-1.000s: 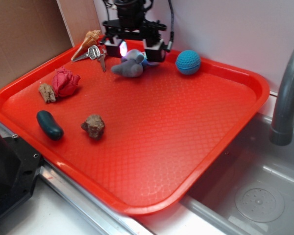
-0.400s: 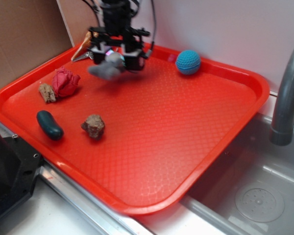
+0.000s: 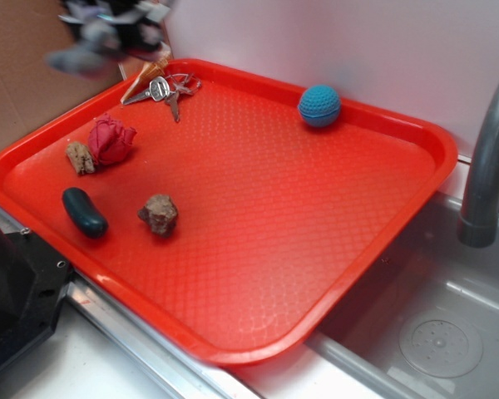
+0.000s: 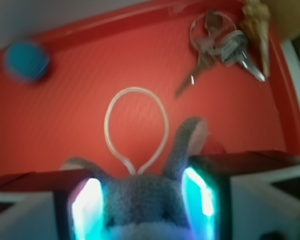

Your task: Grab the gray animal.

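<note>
Wrist view, gray animal (image 4: 140, 202), floppy ear, pale loop

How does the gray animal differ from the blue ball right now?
The gray animal hangs above the tray, clamped in the hand; the blue ball rests on the tray near its far rim. The animal is floppy, with ears and a pale cord loop; the ball is round and plain. Both look soft.

Gray animal (image 4: 140, 197) — soft plush, ear up, pale cord loop — clamped aloft in the end effector (image 4: 142, 200).
</note>
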{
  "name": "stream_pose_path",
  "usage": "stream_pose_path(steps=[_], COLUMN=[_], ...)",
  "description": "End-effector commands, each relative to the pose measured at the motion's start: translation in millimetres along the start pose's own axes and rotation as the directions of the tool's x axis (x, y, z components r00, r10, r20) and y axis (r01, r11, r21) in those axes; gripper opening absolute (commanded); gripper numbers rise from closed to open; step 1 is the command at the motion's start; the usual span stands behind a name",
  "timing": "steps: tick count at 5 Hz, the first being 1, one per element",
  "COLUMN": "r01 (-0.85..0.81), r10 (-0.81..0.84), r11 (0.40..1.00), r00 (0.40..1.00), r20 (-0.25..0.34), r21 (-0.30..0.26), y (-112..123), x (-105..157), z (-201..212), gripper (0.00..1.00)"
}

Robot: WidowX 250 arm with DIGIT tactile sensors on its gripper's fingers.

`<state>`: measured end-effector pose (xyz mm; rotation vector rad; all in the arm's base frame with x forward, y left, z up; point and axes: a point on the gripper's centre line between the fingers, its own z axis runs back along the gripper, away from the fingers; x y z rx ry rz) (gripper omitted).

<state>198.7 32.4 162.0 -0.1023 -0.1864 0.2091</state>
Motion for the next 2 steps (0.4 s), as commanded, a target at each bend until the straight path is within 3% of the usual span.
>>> stream_pose_path(steps=[1, 2], r01=[0.137, 0.127], r10=[-0.137, -0.127], r11=[0.991, 0.992], r00=[0.99, 0.992], r20=[0.015, 0.004], r21=[-0.013, 0.011], y=[-12, -14], x=[-14, -5], z=[102, 89], gripper=[0.0, 0.0])
